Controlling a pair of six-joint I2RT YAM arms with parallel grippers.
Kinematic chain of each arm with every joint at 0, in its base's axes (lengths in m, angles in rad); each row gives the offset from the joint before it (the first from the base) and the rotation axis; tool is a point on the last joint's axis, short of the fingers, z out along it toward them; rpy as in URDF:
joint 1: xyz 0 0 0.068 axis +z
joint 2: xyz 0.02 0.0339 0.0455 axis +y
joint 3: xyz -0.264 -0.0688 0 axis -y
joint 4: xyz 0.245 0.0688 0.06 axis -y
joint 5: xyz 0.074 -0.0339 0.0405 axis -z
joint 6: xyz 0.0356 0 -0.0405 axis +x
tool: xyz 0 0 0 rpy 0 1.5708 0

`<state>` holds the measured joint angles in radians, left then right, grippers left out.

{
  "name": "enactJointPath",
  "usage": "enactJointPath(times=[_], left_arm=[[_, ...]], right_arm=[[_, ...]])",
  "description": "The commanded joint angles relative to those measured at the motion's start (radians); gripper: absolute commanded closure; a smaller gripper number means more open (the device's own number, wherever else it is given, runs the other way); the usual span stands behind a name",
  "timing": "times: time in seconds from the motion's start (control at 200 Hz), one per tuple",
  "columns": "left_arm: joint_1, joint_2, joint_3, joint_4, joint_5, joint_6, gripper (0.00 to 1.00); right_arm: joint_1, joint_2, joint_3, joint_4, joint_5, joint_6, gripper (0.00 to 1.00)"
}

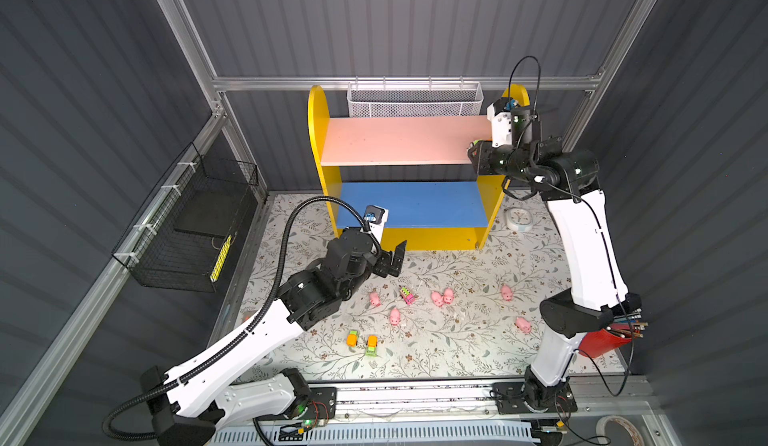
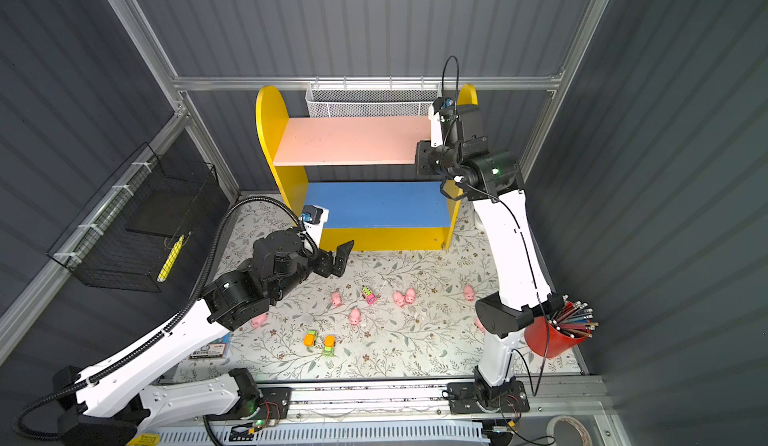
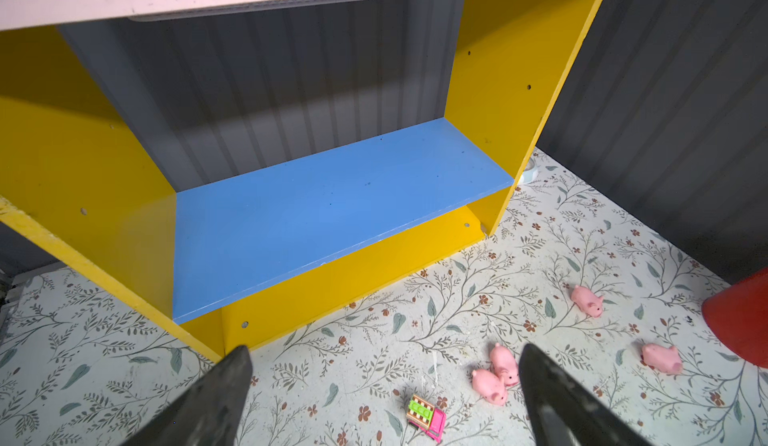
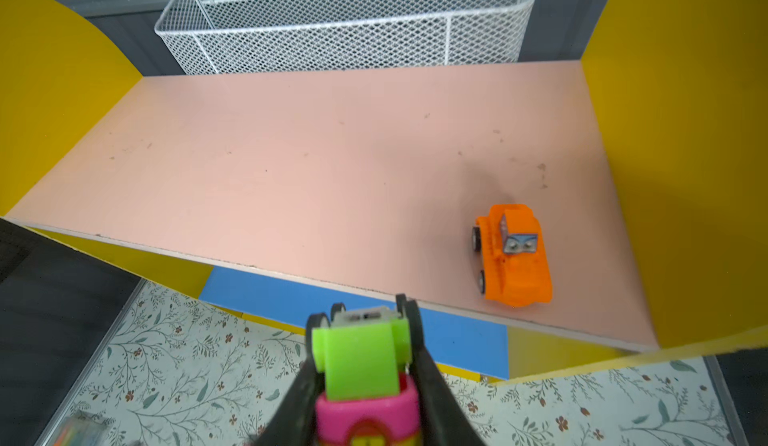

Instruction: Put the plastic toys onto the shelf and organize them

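— Left of frame: what is there?
— A black wire basket (image 1: 195,232) hangs on the side rail; right of it the left gripper (image 1: 397,259) hovers over the floral-patterned tabletop (image 1: 457,352), jaws spread wide, grasping nothing; it sits just before the left foot of the two-tier shelf with yellow round-topped sides (image 1: 318,132).
— And the shelf itself?
— It stands at the back, centre; a white mesh basket (image 1: 415,99) hangs behind it; the blue lower board (image 1: 415,205) lies beneath the pink upper board (image 1: 395,140), which carries one orange toy car (image 4: 513,257), upright near its right end.
— Where are the other toys?
— On the tabletop before the shelf; small pink plastic pigs (image 1: 395,316) lie scattered across the middle, two of them touching; a pink-and-green toy truck (image 1: 408,295) sits among them; two orange-and-green toy cars (image 1: 352,338) stand side by side nearer the front rail; in a top view one more pig (image 2: 259,320) shows beside the left arm.
— The right side?
— The right gripper (image 4: 362,319) is clamped on a lime-green and pink toy vehicle (image 4: 359,365), held at the pink board's front edge, near its right end; a round white clock (image 1: 518,219) lies by the shelf's right foot; a red cup of pencils (image 2: 544,340) stands far right.
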<state>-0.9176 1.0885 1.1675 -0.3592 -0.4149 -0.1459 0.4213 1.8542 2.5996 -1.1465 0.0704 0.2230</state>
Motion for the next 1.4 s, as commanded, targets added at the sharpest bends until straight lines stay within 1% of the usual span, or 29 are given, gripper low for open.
enactJointPath(times=[0.0, 0.125, 0.545, 0.73, 0.896, 0.971, 1.041, 1.131, 1.236, 1.391], left_arm=[[-0.006, -0.028, -0.021, -0.012, 0.015, -0.018, 0.0], [-0.004, -0.046, -0.032, -0.016, 0.01, -0.019, 0.0], [-0.005, -0.032, -0.026, -0.021, -0.006, 0.001, 0.0], [-0.005, -0.01, -0.014, -0.017, -0.011, 0.012, 0.0], [-0.004, 0.01, -0.006, -0.015, -0.012, 0.016, 0.0], [-0.005, 0.015, -0.003, -0.016, -0.011, 0.011, 0.0], [-0.006, 0.012, -0.007, -0.018, 0.0, 0.0, 0.0], [-0.004, -0.001, -0.02, -0.023, 0.006, -0.018, 0.0], [-0.005, -0.023, -0.036, -0.041, 0.01, -0.036, 0.0], [-0.004, -0.06, -0.067, -0.087, 0.0, -0.06, 0.0]], right_arm=[[-0.004, 0.025, 0.011, -0.041, -0.023, -0.017, 0.67], [-0.005, 0.061, 0.047, -0.051, -0.023, -0.028, 0.67], [-0.006, 0.121, 0.062, -0.01, -0.017, -0.045, 0.66], [-0.01, 0.121, 0.063, 0.001, -0.025, -0.048, 0.67], [-0.008, 0.081, 0.039, -0.048, -0.037, -0.034, 0.67], [0.0, 0.024, -0.046, -0.058, -0.04, -0.028, 0.67], [0.013, -0.054, -0.192, -0.047, -0.033, -0.02, 0.67], [0.042, -0.179, -0.414, -0.001, -0.022, 0.0, 0.67], [0.082, -0.325, -0.724, 0.062, -0.032, 0.047, 0.66], [0.199, -0.446, -1.095, 0.107, -0.038, 0.132, 0.66]])
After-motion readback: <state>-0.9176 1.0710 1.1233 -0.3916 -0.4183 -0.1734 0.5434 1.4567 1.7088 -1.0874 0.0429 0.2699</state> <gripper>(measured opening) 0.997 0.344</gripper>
